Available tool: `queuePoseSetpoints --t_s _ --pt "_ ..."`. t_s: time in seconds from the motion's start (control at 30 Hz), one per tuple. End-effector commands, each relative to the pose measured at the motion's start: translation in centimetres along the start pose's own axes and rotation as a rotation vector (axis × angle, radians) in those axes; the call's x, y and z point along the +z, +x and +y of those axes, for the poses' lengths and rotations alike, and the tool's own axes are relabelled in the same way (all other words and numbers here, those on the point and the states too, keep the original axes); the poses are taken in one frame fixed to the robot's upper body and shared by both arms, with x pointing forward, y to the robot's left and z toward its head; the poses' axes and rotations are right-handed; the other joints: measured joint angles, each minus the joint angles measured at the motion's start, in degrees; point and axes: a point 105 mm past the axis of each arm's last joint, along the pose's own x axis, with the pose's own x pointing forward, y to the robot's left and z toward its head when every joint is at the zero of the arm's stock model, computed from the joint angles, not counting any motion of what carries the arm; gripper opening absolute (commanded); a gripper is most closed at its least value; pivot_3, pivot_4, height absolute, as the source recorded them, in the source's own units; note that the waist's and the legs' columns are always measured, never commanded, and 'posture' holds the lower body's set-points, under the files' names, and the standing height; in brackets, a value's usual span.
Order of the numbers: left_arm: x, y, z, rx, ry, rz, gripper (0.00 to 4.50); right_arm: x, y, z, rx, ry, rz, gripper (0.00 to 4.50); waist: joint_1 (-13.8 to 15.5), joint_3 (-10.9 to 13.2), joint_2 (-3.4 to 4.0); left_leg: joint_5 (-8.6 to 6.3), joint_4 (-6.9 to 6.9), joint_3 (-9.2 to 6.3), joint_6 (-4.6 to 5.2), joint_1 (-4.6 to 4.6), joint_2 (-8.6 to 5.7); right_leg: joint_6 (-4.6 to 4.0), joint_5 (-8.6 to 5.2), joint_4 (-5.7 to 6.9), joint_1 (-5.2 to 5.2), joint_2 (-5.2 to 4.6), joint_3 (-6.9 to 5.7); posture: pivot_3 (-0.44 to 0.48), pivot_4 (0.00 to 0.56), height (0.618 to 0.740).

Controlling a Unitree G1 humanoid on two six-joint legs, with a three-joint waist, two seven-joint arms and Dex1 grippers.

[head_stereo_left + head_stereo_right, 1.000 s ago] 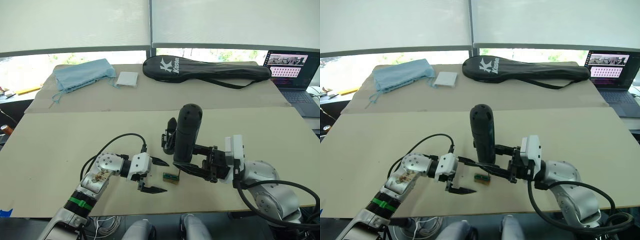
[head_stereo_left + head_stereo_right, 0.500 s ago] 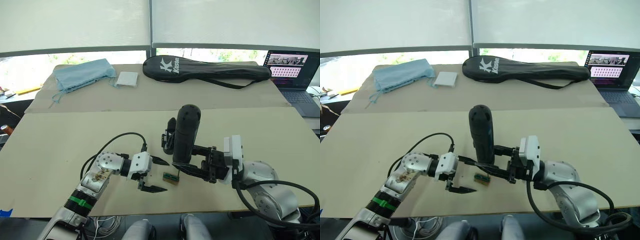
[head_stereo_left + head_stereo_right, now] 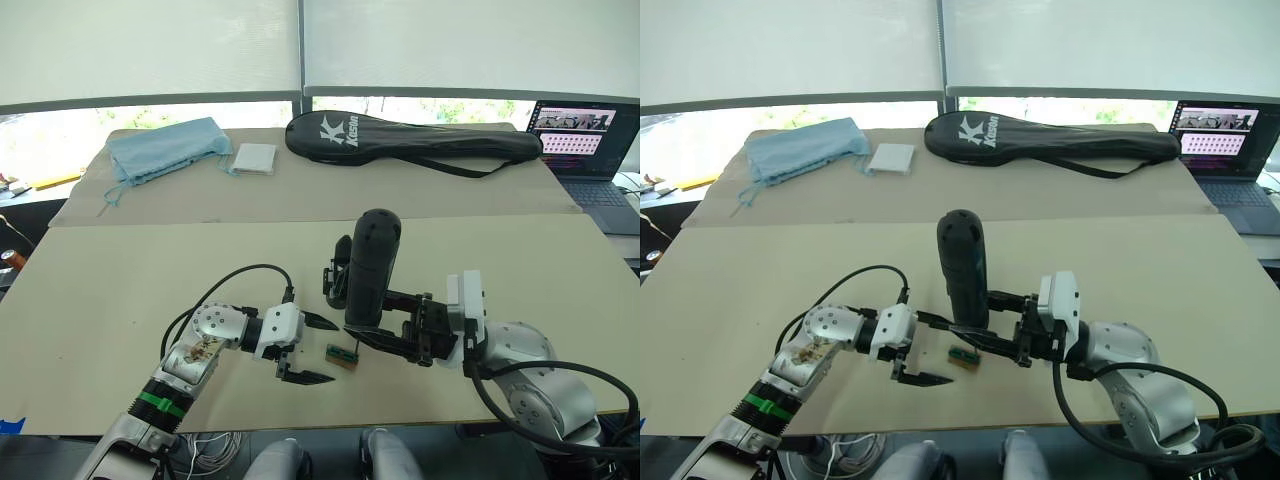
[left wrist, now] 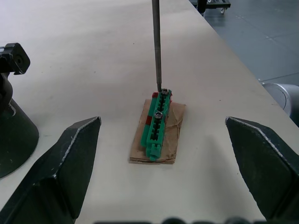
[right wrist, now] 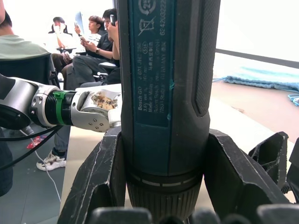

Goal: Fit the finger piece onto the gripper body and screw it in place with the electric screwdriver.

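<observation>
While right gripper [image 3: 385, 335] clamps the electric screwdriver [image 3: 370, 268] upright at frame centre, left gripper [image 3: 312, 350] sits spread beside the green block [image 4: 157, 122].

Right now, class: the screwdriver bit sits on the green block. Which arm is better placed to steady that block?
Left. The left gripper is open, jaws either side of the green block; the right gripper is shut on the electric screwdriver.

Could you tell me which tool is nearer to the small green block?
Left. The left tool brackets the small green block, open and not touching; the right tool sits beside it, holding the black electric screwdriver.
</observation>
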Motion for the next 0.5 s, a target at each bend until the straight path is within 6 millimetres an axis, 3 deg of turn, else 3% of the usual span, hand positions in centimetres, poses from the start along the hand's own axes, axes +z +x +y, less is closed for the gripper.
queuePoseSetpoints --t_s 0.03,0.5 --pt "1.07 -0.25 0.58 0.017 0.039 -0.028 4.50 1.66 0.38 0.44 0.029 -0.067 -0.049 1.90 0.00 0.00 0.00 0.00 0.00 0.00 0.00 0.00 0.00 0.00 0.00 0.00 0.00 0.00 0.00 0.000 0.150 0.736" --pt "1.16 -0.15 0.62 0.018 0.037 -0.032 4.50 1.62 0.30 0.30 0.029 -0.088 -0.036 1.90 0.00 0.00 0.00 0.00 0.00 0.00 0.00 0.00 0.00 0.00 0.00 0.00 0.00 0.00 0.00 0.000 0.150 0.736"
